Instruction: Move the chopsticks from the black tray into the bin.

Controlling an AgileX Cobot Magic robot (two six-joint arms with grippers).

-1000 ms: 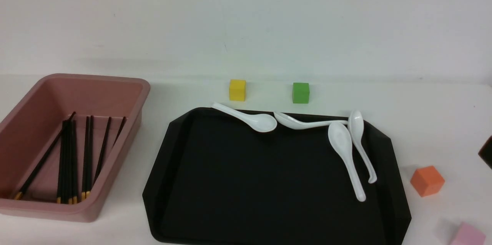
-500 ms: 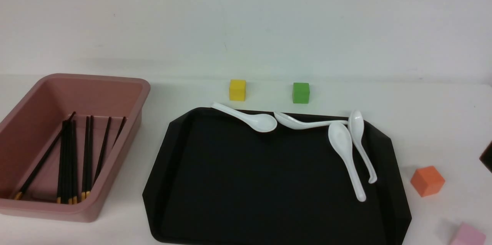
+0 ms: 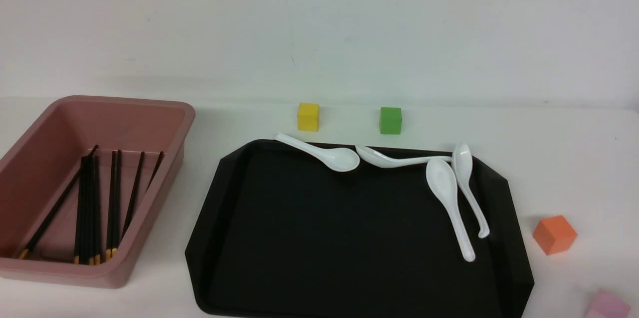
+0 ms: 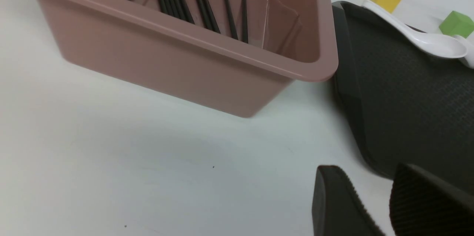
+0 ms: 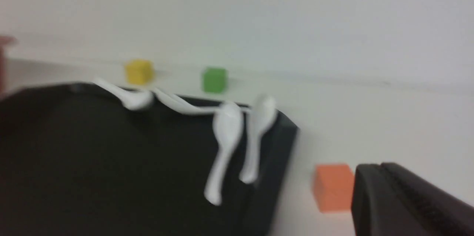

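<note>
While the right arm's dark edge, visible a second ago at the far right of the front view, has gone out of that frame, nothing on the table has shifted. All visible chopsticks lie inside the bin at left; the black tray holds only white spoons along its far and right side. Task looks done, left arm still, right arm coming down.

Left gripper hovers over bare table near the tray's left corner, jaws slightly parted, empty; the chopsticks sit well apart from it, beyond the bin wall. Right gripper: only one blurred finger shows beside the orange cube, jaws nearly closed; nothing seen held.
</note>
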